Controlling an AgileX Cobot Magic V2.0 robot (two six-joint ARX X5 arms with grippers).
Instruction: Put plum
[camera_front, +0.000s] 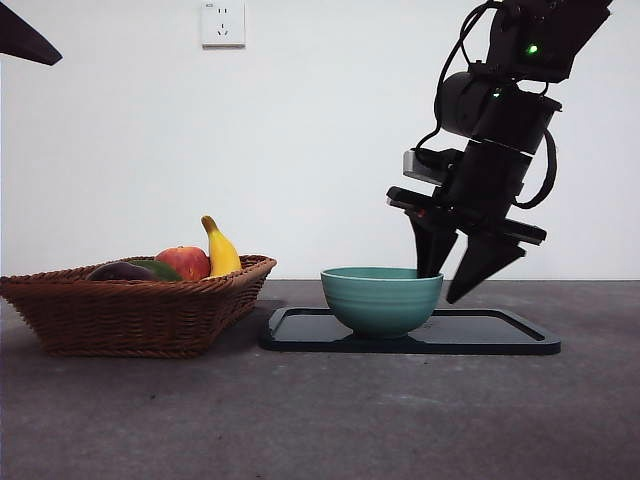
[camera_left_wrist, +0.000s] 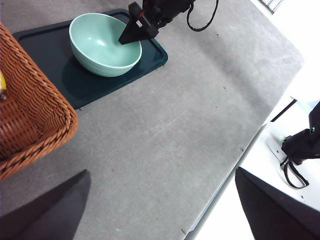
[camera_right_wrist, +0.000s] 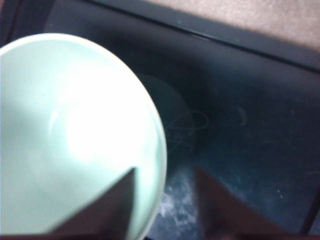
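The plum (camera_front: 118, 271) is a dark purple-maroon fruit lying at the left of the wicker basket (camera_front: 130, 312), mostly hidden by its rim. My right gripper (camera_front: 445, 286) is closing at the right edge of the green bowl (camera_front: 381, 298). One jaw is inside the rim and one outside, as the right wrist view (camera_right_wrist: 165, 172) shows. The bowl (camera_right_wrist: 65, 130) is empty. My left gripper (camera_left_wrist: 161, 175) is open and empty, high above the bare table, and shows as a black tip (camera_front: 25, 40) at the top left of the front view.
The bowl stands on a black tray (camera_front: 500, 335) right of the basket. The basket also holds a red-orange apple (camera_front: 183, 262), a dark green fruit (camera_front: 158, 268) and a banana (camera_front: 221, 250). The table's edge (camera_left_wrist: 225, 175) runs near the left gripper.
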